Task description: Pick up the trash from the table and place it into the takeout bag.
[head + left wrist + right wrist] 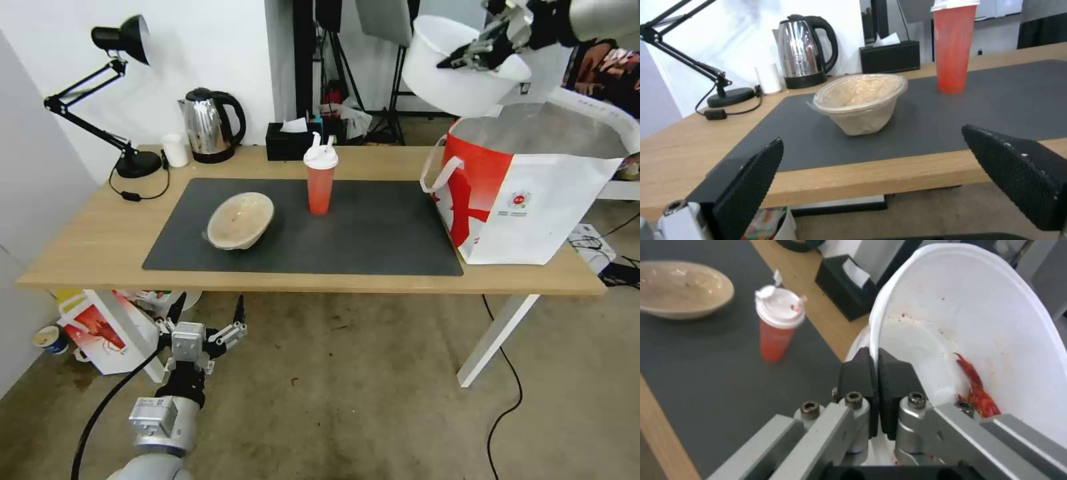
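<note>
High at the back right, my right gripper [460,60] is shut on the rim of the round white bowl [443,73], holding it tilted in the air above the takeout bag [527,193]. Red food scraps [978,390] cling inside the white bowl [978,323], and the gripper [876,363] pinches its wall. The bag stands open on the table's [100,240] right end. On the dark mat stand the red cup [321,177] with its white lid and the tilted beige bowl [240,220]. My left gripper [208,310] hangs open in front of the table's front edge, facing the beige bowl [860,101] and red cup [953,46].
Along the table's back edge stand a black desk lamp [113,100], a small white cup [175,150], a steel kettle [210,127] and a black tissue box [290,140]. Another red-and-white bag [100,330] and a paper cup [50,339] lie on the floor at the left. Cables run over the floor at the right.
</note>
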